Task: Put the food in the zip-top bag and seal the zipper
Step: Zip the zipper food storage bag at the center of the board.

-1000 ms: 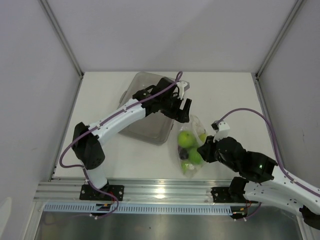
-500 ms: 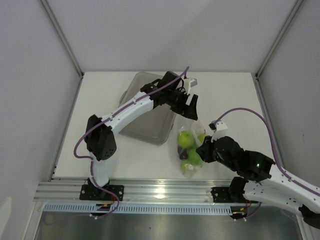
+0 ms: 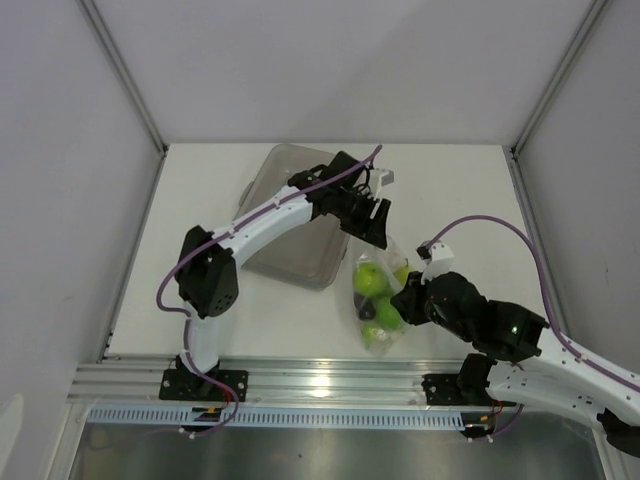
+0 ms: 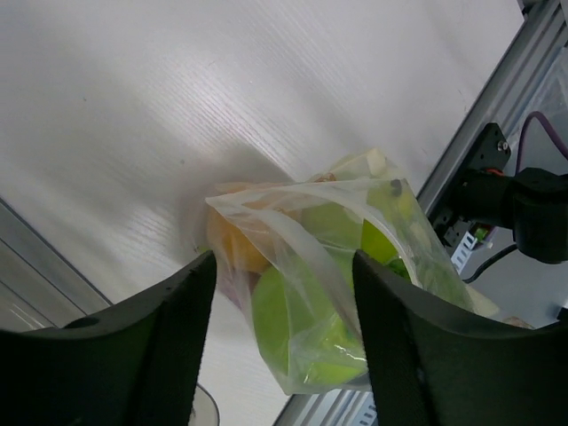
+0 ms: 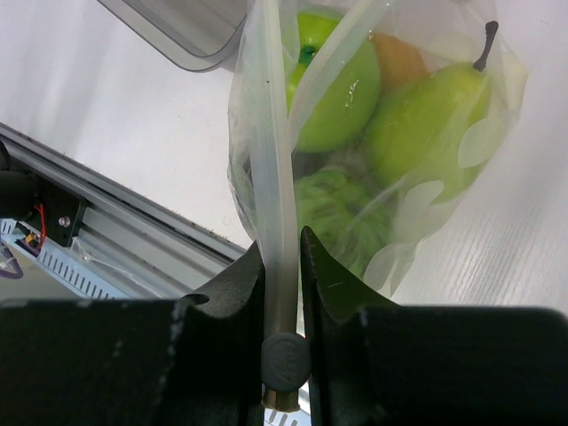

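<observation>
On the bench (image 3: 450,190), right of centre and close to the near rail (image 3: 320,380):

1. Zip-top bag (image 3: 392,262): clear, crinkled, lying just right of the tray's near right corner. It also shows in the left wrist view (image 4: 390,222) and the right wrist view (image 5: 444,204).

2. Food, all inside the bag. The top view shows several green pieces (image 3: 372,278), with a dark piece among them too small to identify. The right wrist view shows a round green fruit (image 5: 333,89), a green pear-shaped fruit with a dark stem (image 5: 426,115), an orange fruit (image 5: 395,53) behind them, and a ridged green piece (image 5: 328,213) lower down. The left wrist view shows the orange fruit (image 4: 235,248) at the bag's left end.

3. Zipper (image 5: 273,177): a pale, narrow strip along the bag's edge, running straight away from the right wrist camera.

4. Right end effector (image 5: 282,266): fingers together, clamped on the zipper strip. In the top view it sits at the bag's right side (image 3: 410,300).

5. Left end effector (image 3: 375,225): fingers apart, positioned over the bag's far end. In its own view (image 4: 280,311) the bag lies between the two fingers; contact cannot be judged.

6. Tray (image 3: 300,262): grey, translucent, rigid, left of the bag, with the left arm crossing above it.
</observation>
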